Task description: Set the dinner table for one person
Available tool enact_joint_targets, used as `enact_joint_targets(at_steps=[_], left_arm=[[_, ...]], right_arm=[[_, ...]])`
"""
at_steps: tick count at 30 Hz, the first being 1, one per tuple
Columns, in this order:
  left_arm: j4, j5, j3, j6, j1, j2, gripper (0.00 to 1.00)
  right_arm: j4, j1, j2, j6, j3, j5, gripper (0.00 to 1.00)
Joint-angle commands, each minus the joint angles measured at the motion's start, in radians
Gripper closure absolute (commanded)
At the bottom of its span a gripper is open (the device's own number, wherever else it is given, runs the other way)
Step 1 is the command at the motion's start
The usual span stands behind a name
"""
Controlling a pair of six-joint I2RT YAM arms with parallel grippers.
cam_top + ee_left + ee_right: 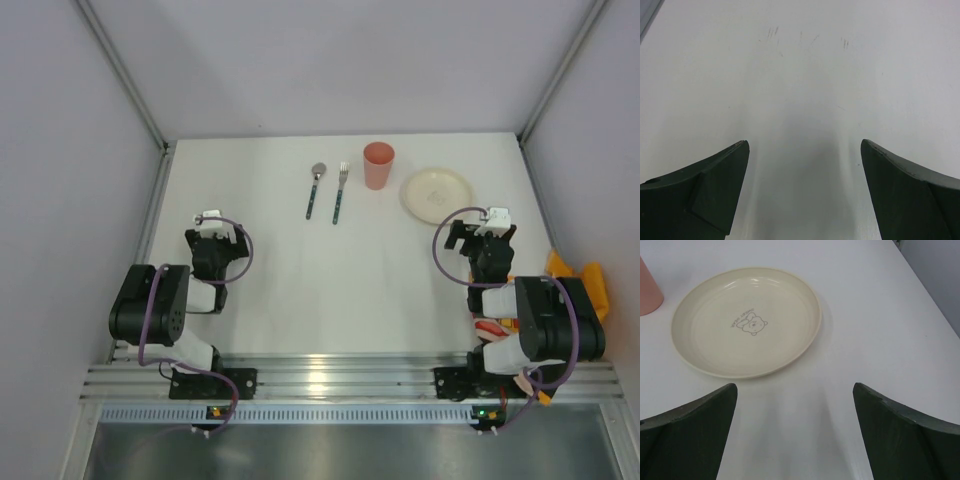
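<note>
Left gripper: jaws wide apart, nothing between them, only bare white surface below. It sits well left of the plate and nearer the bases.

Right gripper: also spread wide and empty, hanging just on the near side of the plate, roughly lined up on its near rim.

Placemat: orange, near-right of the plate, mostly hidden under the right arm. Can't read how it lies.

Dinner table: the white matte top under everything. My read: rigid and fixed, with nothing on it to grab. It's the work surface, smooth enough that flat items will slide if nudged.

So the holds are on the pieces. The plate looks like light, stiff plastic with a shallow raised rim, so pinch the near rim. The mat is likely thin and floppy, so take an exposed corner.

Cup: pink, upright, just left of the plate, not touching.

Fork, then spoon, lie further left of the plate, side by side but apart, handles toward the arms.

Nothing is laid out as a setting yet. The mat probably goes first.
</note>
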Motion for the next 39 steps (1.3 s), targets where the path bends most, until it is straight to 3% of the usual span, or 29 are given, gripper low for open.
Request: enact_joint_targets(at_steps=[1,11,13,14,15,16,17,21,25,27,28,29,30,32,34,36,37,39], left_arm=[[0.083,0.006,0.019,0.005,0.000,0.001,0.02],[0.103,0.007,0.016,0.009,0.000,-0.005,0.02],[-0.015,0.012,0.082,0.014,0.000,-0.076,0.02],[-0.251,-0.022,0.133,0.005,0.000,-0.097,0.02],[-0.382,-0.052,0.196,-0.019,0.000,-0.101,0.02],[-0.541,-0.081,0.359,-0.073,0.000,-0.097,0.02],[-0.868,-0.103,0.461,-0.092,0.000,-0.060,0.02],[-1.429,-0.250,0.955,-0.370,0.002,0.096,0.01],[-1.441,-0.070,1.054,-0.414,0.005,0.072,0.02],[-1.372,-0.036,1.081,-0.458,0.003,0.043,0.01],[-1.365,-0.037,1.100,-0.480,0.003,0.035,0.01],[-1.358,-0.039,1.120,-0.501,0.003,0.043,0.02],[-1.341,-0.031,1.144,-0.579,0.005,0.055,0.02],[-1.307,0.211,1.160,-0.671,0.031,0.131,0.02],[-1.352,0.503,1.207,-0.710,0.066,0.252,0.02],[-1.428,0.463,1.258,-0.670,0.034,0.274,0.02],[-1.457,0.366,1.249,-0.646,-0.007,0.258,0.02],[-1.460,0.325,1.202,-0.604,-0.056,0.224,0.02]], right_arm=[[0.060,0.012,0.001,-0.003,0.028,0.000,0.00],[0.035,0.012,0.004,-0.009,0.042,-0.045,0.00],[0.043,0.012,0.001,-0.009,0.039,-0.043,0.00],[0.031,0.012,-0.013,-0.010,0.034,-0.032,0.00],[0.005,0.012,-0.069,-0.045,0.037,-0.026,0.00],[-0.096,0.045,-0.105,-0.049,0.046,-0.020,0.00],[-0.171,0.055,-0.189,-0.050,0.086,-0.012,0.00],[-0.495,0.078,-0.353,-0.035,0.216,-0.063,0.00],[-0.691,0.132,-0.475,-0.038,0.316,-0.071,0.00],[-0.756,0.129,-0.513,0.202,0.393,0.045,0.00],[-0.996,0.122,-0.519,0.368,0.481,0.262,0.00],[-1.111,0.113,-0.504,0.631,0.502,0.314,0.00],[-1.185,0.097,-0.489,0.675,0.508,0.296,0.00],[-1.207,0.070,-0.426,0.658,0.538,0.157,0.00],[-1.375,0.069,-0.318,0.666,0.657,0.178,0.00],[-1.547,0.067,-0.244,0.631,0.745,0.227,0.00],[-1.598,0.063,-0.178,0.616,0.809,0.272,0.00],[-1.769,0.040,-0.104,0.614,0.876,0.294,0.00]])
